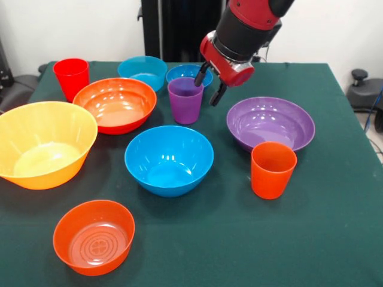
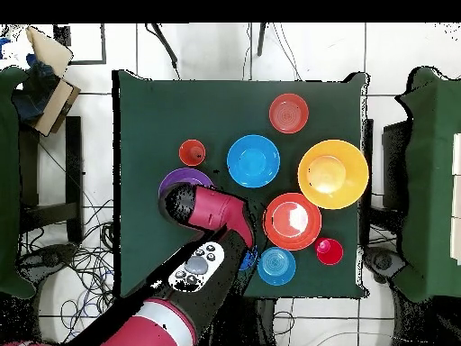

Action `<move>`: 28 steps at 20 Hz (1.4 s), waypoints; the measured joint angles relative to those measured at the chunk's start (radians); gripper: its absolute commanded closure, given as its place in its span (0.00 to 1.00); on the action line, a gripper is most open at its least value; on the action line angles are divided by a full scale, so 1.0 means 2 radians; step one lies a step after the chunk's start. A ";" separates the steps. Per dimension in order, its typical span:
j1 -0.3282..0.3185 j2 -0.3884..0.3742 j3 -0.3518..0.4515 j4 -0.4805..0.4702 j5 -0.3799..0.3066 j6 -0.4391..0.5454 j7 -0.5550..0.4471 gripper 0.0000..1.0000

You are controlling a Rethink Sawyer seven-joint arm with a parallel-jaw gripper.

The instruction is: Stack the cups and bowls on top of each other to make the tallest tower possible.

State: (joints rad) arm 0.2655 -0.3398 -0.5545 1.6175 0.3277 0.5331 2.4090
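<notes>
My gripper [image 1: 209,84] hangs open at the purple cup [image 1: 185,100]. One finger is over the cup's right rim and the other is outside its right side. The cup stands upright in front of the small blue bowl [image 1: 188,72]. The teal bowl [image 1: 142,70], red cup [image 1: 70,76] and orange-red bowl [image 1: 115,104] are to its left. The yellow-orange bowl [image 1: 43,143], medium blue bowl [image 1: 169,159], purple bowl [image 1: 270,124], orange cup [image 1: 273,169] and small orange bowl [image 1: 94,236] stand apart nearer the camera. Nothing is stacked. In the overhead view the arm [image 2: 212,212] hides the gripper and the purple cup.
The dark green table [image 1: 335,239] holds all the pieces. The overhead view shows the purple bowl [image 2: 180,180] half under the arm, the orange cup [image 2: 192,151] beside it, and chairs and cables on the floor around the table.
</notes>
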 measured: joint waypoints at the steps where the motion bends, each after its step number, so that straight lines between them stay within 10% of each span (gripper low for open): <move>1: 0.000 0.000 0.000 0.002 0.000 0.000 0.000 0.00; 28: -0.135 -0.029 0.132 0.108 0.014 -0.131 0.000 0.00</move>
State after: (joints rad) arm -0.0044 -0.3968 -0.2911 1.8337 0.3558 0.2701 2.4090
